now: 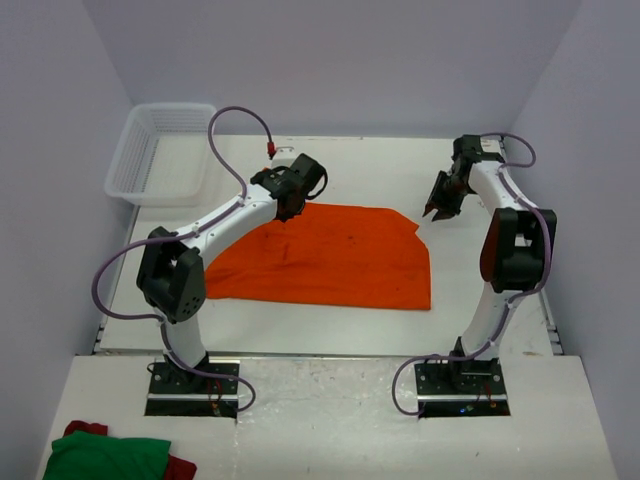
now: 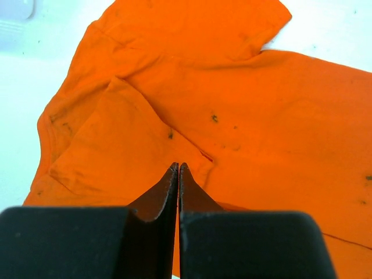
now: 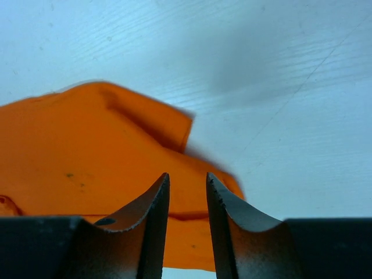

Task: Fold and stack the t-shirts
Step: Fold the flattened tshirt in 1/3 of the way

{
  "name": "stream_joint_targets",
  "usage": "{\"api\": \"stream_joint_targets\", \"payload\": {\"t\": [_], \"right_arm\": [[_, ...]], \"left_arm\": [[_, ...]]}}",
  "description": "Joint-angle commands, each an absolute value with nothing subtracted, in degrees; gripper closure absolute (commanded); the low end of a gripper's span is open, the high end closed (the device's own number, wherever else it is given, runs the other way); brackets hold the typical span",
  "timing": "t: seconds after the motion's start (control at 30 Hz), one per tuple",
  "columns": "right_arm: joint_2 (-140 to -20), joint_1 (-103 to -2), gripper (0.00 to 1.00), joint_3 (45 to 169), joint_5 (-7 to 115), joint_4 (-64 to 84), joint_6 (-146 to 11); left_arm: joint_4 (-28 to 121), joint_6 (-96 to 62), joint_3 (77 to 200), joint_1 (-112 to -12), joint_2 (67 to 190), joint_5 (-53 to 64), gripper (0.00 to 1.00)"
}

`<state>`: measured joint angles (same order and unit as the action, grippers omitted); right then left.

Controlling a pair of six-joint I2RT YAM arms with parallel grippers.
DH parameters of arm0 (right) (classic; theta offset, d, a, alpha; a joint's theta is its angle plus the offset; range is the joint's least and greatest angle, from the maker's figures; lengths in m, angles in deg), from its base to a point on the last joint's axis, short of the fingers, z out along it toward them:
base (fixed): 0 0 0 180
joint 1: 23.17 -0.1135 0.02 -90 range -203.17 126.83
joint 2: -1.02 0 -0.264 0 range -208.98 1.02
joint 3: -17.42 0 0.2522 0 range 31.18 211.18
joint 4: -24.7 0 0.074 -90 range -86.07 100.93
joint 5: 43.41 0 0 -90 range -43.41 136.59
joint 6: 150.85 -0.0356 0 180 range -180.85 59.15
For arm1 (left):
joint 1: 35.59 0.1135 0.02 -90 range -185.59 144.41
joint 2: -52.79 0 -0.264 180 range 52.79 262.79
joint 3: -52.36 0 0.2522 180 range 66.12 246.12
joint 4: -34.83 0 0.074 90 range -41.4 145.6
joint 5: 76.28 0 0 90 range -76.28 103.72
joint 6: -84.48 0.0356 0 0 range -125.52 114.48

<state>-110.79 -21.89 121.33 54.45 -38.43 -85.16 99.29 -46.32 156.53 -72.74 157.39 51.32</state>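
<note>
One bright orange t-shirt (image 1: 330,255) lies spread on the white table, roughly flat, with a sleeve at its far right corner. In the left wrist view the t-shirt (image 2: 261,116) fills most of the frame, with a flap folded over at its left. My left gripper (image 1: 290,207) hovers over the shirt's far left edge. Its jaws are shut (image 2: 177,167) with nothing between them. My right gripper (image 1: 440,208) hangs just off the shirt's far right corner. Its jaws are a little open and empty (image 3: 187,175), with the sleeve (image 3: 104,133) below and beyond them.
A white plastic basket (image 1: 160,150) stands at the back left of the table; its corner shows in the left wrist view (image 2: 14,11). Green and red garments (image 1: 110,455) lie on the near platform at bottom left. Walls close in on both sides and behind.
</note>
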Motion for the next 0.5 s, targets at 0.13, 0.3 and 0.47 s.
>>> {"api": "stream_joint_targets", "payload": {"t": [0.13, 0.3, 0.47], "right_arm": [[-116.0, -19.3, 0.63, 126.0, 63.0, -40.0, -83.3], [-119.2, -19.1, 0.62, 128.3, 64.1, -39.9, -83.3], [-122.1, -18.9, 0.62, 128.6, 60.7, -39.5, -83.3]], "left_arm": [[95.6, -42.3, 157.9, -72.6, 156.2, 48.4, 1.0], [94.8, -41.6, 157.6, -72.5, 155.8, 47.5, 1.0], [94.5, -41.1, 157.1, -72.5, 155.4, 47.3, 1.0]]}}
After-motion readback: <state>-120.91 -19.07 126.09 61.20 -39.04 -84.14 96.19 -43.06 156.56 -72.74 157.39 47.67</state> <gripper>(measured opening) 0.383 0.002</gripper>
